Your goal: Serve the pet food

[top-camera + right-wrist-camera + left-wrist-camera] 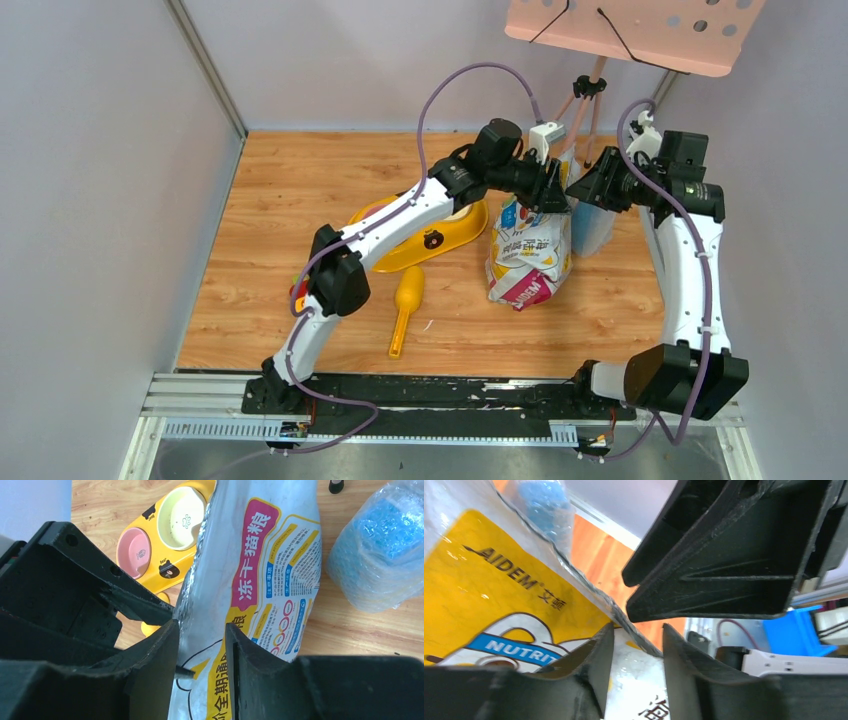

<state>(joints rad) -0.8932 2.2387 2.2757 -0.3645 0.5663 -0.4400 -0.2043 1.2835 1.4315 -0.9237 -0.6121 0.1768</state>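
The white, pink and blue printed foil bag (528, 255) stands upright on the wooden table (280, 220), towards its right and far side. Both arms reach to the top of this bag. The left gripper (638, 650) is opening around the upper edge of the bag: in the left wrist view the foil passes between its two black fingers and fills the gap. The right gripper (201, 645) grasps the same top part from the other side, and in its own wrist view the printed foil sits between its fingers. The two grippers are just beside each other.

The pet food itself shows in no view; only the outside of the bag shows.

Left of the bag lies a yellow plastic feeder (145, 577) with a pink bowl (132, 550) and a pale yellow bowl (182, 510). The left arm partly covers it from above. A yellow plastic scoop (405, 305) lies on the table nearer to the arm bases. A clear plastic bag of blue material (380, 545) stands just right of the foil bag.
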